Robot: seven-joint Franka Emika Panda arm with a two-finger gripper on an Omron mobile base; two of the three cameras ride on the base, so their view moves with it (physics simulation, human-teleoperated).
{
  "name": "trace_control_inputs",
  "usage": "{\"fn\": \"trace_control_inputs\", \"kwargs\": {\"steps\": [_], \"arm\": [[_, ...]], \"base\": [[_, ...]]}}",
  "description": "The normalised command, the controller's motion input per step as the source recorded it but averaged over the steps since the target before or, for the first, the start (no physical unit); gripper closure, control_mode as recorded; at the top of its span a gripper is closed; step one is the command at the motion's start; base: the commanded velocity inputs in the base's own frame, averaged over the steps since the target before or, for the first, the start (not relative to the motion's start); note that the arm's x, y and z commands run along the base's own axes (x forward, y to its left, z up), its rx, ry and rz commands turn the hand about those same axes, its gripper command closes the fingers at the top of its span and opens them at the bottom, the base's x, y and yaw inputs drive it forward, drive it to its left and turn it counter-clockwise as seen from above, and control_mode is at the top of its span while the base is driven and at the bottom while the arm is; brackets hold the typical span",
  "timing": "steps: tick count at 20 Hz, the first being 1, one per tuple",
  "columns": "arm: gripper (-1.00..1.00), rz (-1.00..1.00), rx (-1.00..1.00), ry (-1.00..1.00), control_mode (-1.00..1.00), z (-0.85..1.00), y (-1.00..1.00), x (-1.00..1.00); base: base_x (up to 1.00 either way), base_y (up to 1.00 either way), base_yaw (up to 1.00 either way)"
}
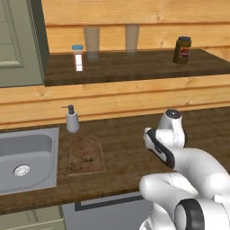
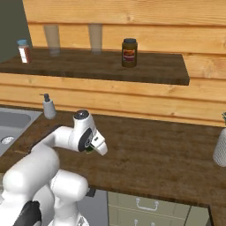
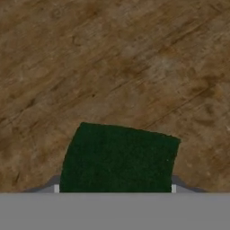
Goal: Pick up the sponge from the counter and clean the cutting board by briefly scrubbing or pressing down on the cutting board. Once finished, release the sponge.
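The dark green sponge (image 3: 117, 158) sits between my gripper (image 3: 115, 188) fingertips, whose grey tips touch its two sides; the gripper is shut on it over the dark wood-grain counter (image 3: 134, 67). In the right base view a bit of green sponge (image 2: 89, 151) shows under the hand, just above the counter (image 2: 159, 154). The stained brown cutting board (image 1: 85, 155) lies on the counter (image 1: 126, 143) next to the sink, well to the left of my hand. The sponge's yellow layer is hidden.
A grey sink (image 1: 27, 157) is set in the counter at the left, with a soap dispenser (image 1: 72, 119) behind the board. The shelf above carries a jar (image 1: 182, 49), a spice bottle (image 1: 78, 57) and two glasses. A white vase (image 2: 220, 148) stands at the far right.
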Motion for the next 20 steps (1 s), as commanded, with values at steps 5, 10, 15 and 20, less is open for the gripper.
{"fn": "trace_control_inputs", "kwargs": {"steps": [5, 10, 15, 20], "arm": [[1.0, 0.0, -0.03, 0.03, -1.0, -0.57, -0.13, 0.21], [1.0, 0.0, -0.02, 0.01, -1.0, -0.52, -0.08, 0.13], [1.0, 0.0, -0.03, 0.0, -1.0, -0.54, -0.02, 0.05], [-1.0, 0.0, -0.01, 0.0, -1.0, -0.34, 0.0, 0.0]], "base": [[0.0, 0.0, 0.0], [0.0, 0.0, 0.0], [0.0, 0.0, 0.0], [0.0, 0.0, 0.0]]}}
